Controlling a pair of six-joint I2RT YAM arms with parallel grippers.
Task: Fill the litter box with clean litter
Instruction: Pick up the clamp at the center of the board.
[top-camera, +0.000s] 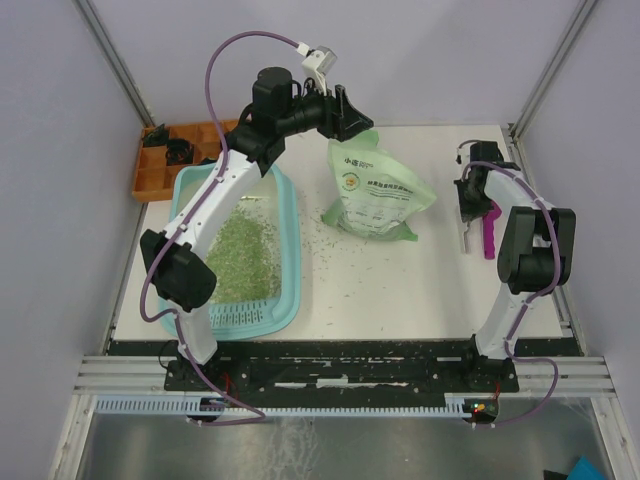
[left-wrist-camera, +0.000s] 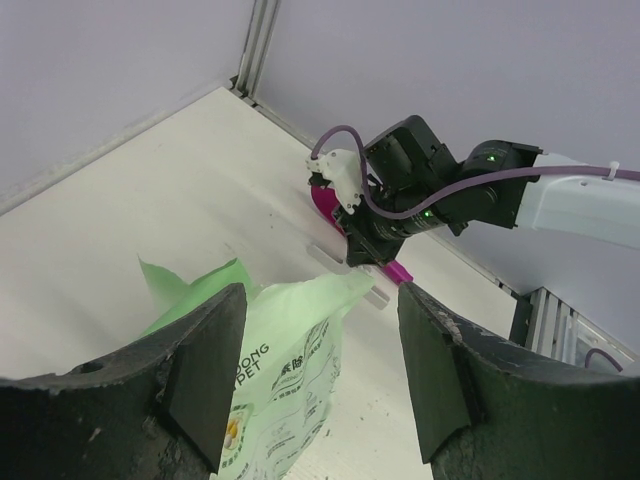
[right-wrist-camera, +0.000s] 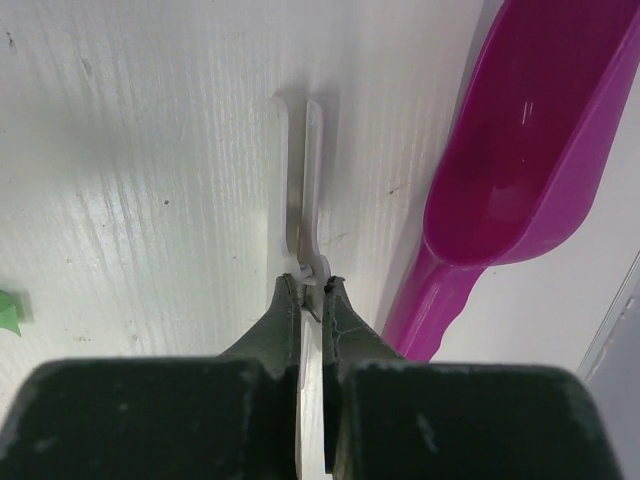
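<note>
Right gripper (right-wrist-camera: 311, 285), at three o'clock, pinches a thin white clip (right-wrist-camera: 303, 170) beside the magenta scoop (right-wrist-camera: 530, 130); left gripper (left-wrist-camera: 320, 305) hangs spread over the bag (top-camera: 375, 190). Litter (top-camera: 240, 250) sits in the litter box (top-camera: 290, 240) at nine o'clock: loose, light grains, I judge, best moved by the scoop's deep bowl.

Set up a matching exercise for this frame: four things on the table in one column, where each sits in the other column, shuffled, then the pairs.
Things:
1. litter box
2. bag
3. magenta scoop
4. orange tray

Places:
A. far left corner of the table
B. right side, beside the right gripper, which is shut on a white clip
C. left side, with litter spread in it
D. middle of the table, under the open left gripper

Pairs: 1-C, 2-D, 3-B, 4-A
</note>
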